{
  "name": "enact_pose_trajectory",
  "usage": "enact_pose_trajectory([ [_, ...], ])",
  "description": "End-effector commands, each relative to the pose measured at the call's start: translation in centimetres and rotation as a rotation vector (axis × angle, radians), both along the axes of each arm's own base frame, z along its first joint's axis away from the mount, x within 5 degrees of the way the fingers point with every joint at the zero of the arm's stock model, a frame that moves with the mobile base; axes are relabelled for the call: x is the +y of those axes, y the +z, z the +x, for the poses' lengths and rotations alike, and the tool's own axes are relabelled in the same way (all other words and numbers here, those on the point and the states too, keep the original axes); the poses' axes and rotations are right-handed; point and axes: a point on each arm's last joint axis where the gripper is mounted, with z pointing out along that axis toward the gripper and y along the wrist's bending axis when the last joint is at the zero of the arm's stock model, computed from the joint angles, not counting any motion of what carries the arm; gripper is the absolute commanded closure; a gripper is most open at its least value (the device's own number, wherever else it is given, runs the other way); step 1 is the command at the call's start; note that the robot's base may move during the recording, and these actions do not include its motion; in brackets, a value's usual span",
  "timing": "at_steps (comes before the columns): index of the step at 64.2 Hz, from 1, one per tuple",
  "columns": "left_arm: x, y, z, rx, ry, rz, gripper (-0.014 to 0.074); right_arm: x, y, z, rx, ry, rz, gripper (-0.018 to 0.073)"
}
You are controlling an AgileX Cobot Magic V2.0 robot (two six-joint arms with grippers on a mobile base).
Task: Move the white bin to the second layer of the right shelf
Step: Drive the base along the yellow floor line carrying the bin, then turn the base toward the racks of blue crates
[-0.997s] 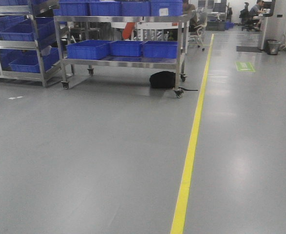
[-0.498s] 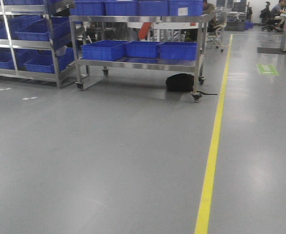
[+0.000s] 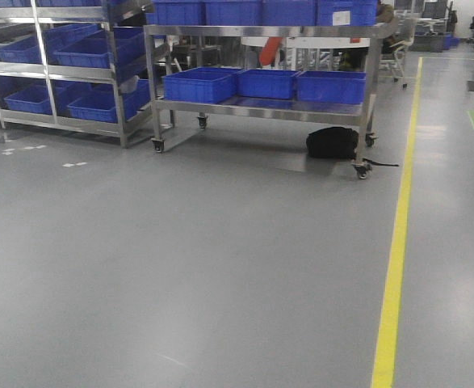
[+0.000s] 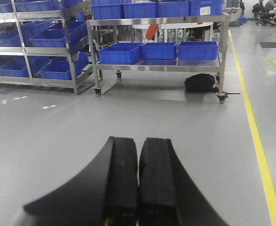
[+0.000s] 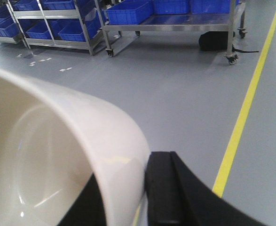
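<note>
The white bin (image 5: pixel 58 141) fills the lower left of the right wrist view, glossy cream, with its inside facing the camera. My right gripper (image 5: pixel 128 165) is shut on its rim wall, one black finger inside and one finger (image 5: pixel 163 188) outside, and holds it above the grey floor. My left gripper (image 4: pixel 138 141) is shut and empty, its two black pads pressed together over bare floor. Neither gripper shows in the front view. No rack level with white rollers can be made out in any view.
A steel wheeled cart (image 3: pixel 261 32) carries blue crates (image 3: pixel 269 83) ahead, with a black bag (image 3: pixel 331 143) under its right end. A steel rack (image 3: pixel 59 73) with more blue crates stands at the far left. A yellow floor line (image 3: pixel 394 267) runs along the right.
The front view has swung to the left: the cart, the bag and the yellow line have shifted right in the frame, and more of the left rack shows.
</note>
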Motion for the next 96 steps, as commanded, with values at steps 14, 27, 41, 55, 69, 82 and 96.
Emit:
enact_pose_trajectory([
  [14, 0.03, -0.41, 0.03, -0.059, 0.002, -0.019, 0.0512, -0.07, 1.85, 0.04, -0.124, -0.009, 0.007, 0.0502],
  [27, 0.03, -0.41, 0.03, -0.059, 0.002, -0.019, 0.0512, -0.07, 1.85, 0.04, -0.124, -0.009, 0.007, 0.0502],
  [41, 0.03, -0.41, 0.03, -0.059, 0.002, -0.019, 0.0512, -0.07, 1.85, 0.04, -0.124, -0.009, 0.007, 0.0502],
  [55, 0.03, -0.41, 0.03, -0.059, 0.002, -0.019, 0.0512, -0.07, 1.85, 0.04, -0.124, -0.009, 0.007, 0.0502],
  [69, 0.03, -0.41, 0.03, -0.059, 0.002, -0.019, 0.0512, -0.07, 1.86, 0.04, -0.125, -0.009, 0.007, 0.0502],
  [82, 0.03, -0.41, 0.03, -0.059, 0.002, -0.019, 0.0512, -0.07, 1.85, 0.04, -0.124, -0.009, 0.007, 0.0502],
  [96, 0.03, -0.41, 0.03, -0.059, 0.002, -0.019, 0.0512, -0.07, 1.85, 0.04, -0.124, -0.009, 0.007, 0.0502],
])
